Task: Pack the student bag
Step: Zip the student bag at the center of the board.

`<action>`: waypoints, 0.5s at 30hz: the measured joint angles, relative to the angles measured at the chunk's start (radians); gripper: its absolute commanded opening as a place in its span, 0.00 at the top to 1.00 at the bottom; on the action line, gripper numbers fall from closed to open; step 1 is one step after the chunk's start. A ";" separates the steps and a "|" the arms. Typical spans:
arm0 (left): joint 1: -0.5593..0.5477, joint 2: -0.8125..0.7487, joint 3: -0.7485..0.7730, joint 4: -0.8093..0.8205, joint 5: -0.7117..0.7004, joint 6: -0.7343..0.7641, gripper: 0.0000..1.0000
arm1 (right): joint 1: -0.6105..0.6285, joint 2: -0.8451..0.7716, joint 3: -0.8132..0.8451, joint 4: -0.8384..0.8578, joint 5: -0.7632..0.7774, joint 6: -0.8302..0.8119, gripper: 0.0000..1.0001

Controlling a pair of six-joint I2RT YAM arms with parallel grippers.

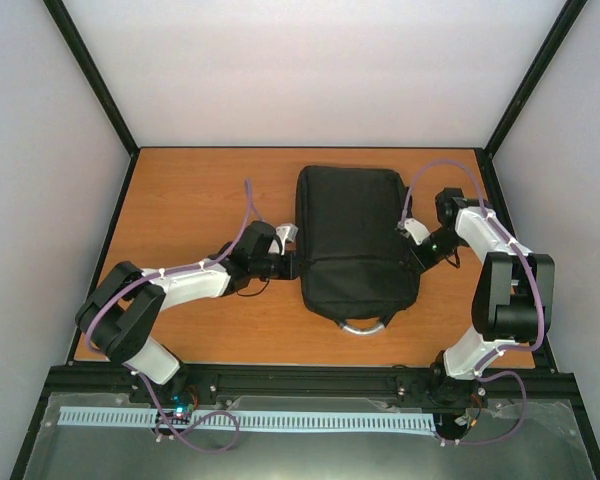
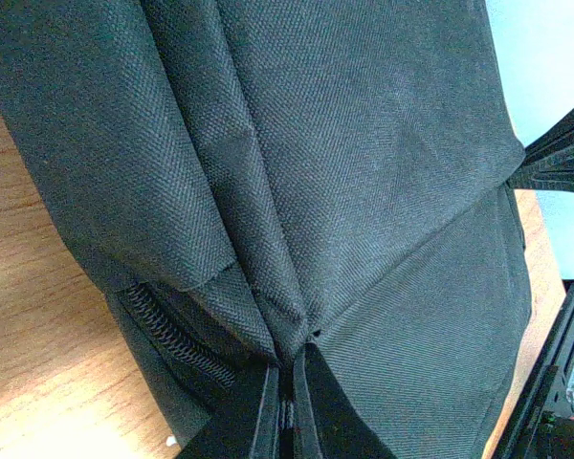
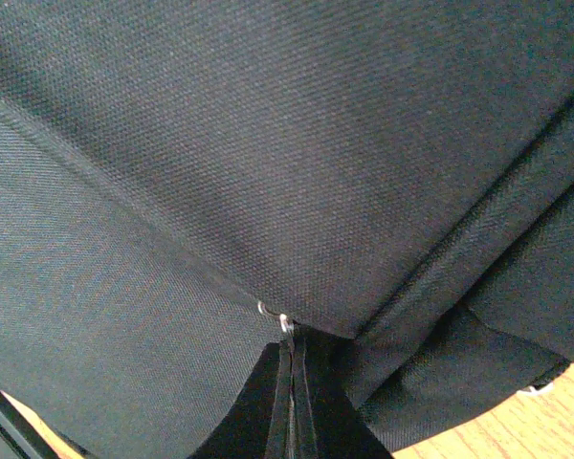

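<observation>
Top external view: the student bag lies flat in the middle of the wooden table, its long side running from the upper part of the frame toward the lower part. Its grey loop handle sits at the lower end. The left gripper meets the bag's left edge about halfway down, and the right gripper meets the right edge at much the same height, so the bag lies between the two.

In the left wrist view the black fabric fills nearly the whole frame. Several folds run down and converge at the bottom centre, where the two dark fingers are pressed together with a pinch of the cloth caught between them. A zip runs along the bag's side at the lower left, just beside the fingers, with bare wood further left.

In the right wrist view the bag again covers almost everything. The fingers stand at the bottom centre, closed tight, with a small zip pull caught in their tips. A small metal ring shows just above and to the left of the tips, against the cloth. A sliver of table shows at the lower right corner.
</observation>
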 measured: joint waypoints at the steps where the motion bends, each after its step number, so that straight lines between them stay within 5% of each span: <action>1: 0.000 0.000 0.003 -0.005 -0.001 0.001 0.99 | -0.007 0.000 0.000 -0.002 -0.006 0.000 0.97; 10: 0.000 0.021 0.029 -0.032 -0.008 0.014 0.94 | -0.054 0.004 -0.007 -0.010 -0.056 -0.023 0.92; 15: 0.007 0.027 0.071 -0.117 -0.046 0.056 0.60 | -0.074 -0.002 -0.002 -0.018 -0.080 -0.016 0.80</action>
